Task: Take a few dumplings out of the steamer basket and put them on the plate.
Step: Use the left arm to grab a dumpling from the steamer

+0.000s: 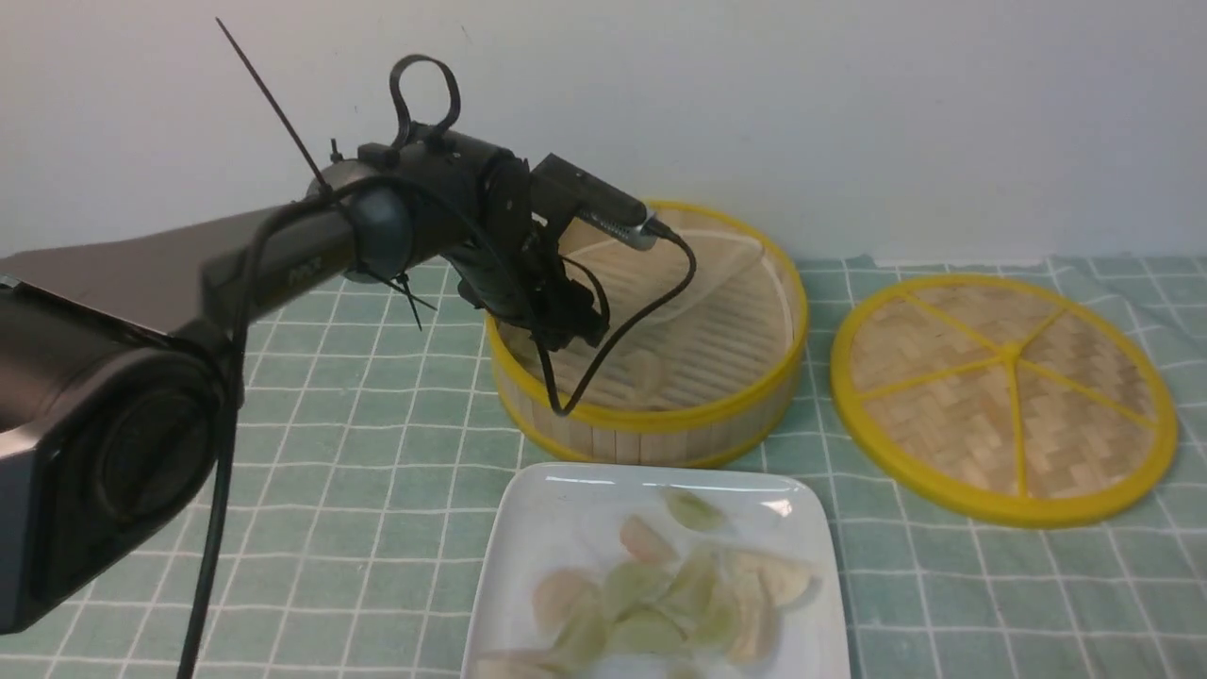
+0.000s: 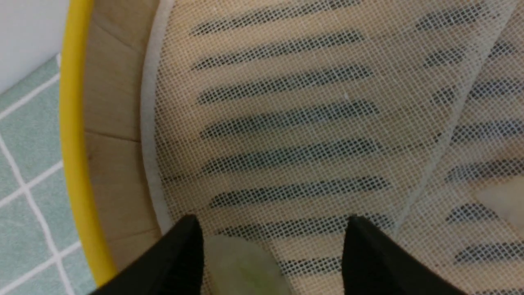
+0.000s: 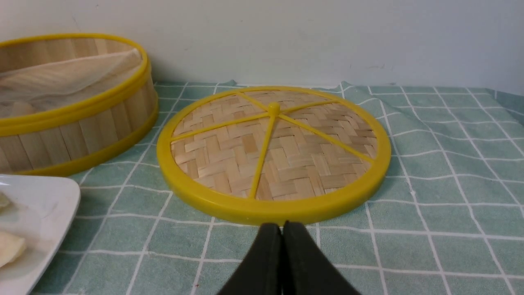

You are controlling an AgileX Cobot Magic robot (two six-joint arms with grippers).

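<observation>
The steamer basket (image 1: 660, 420) stands at the back centre; its yellow rim (image 2: 75, 164) and mesh liner (image 2: 286, 106) fill the left wrist view. My left gripper (image 2: 272, 225) is open, low inside the basket near its wall. A pale green dumpling (image 2: 241, 266) lies on the liner between the jaws, against one finger. Another pale dumpling (image 2: 501, 200) shows under the liner's fold. The white plate (image 1: 566, 490) in front holds several dumplings (image 1: 651, 589). My right gripper (image 3: 281, 226) is shut and empty, low over the cloth, out of the front view.
The flat woven lid (image 1: 1004, 391) with yellow spokes lies right of the basket, just ahead of my right gripper in its wrist view (image 3: 272, 151). A green checked cloth (image 1: 377, 471) covers the table. A white wall stands behind. My left arm reaches over the left half.
</observation>
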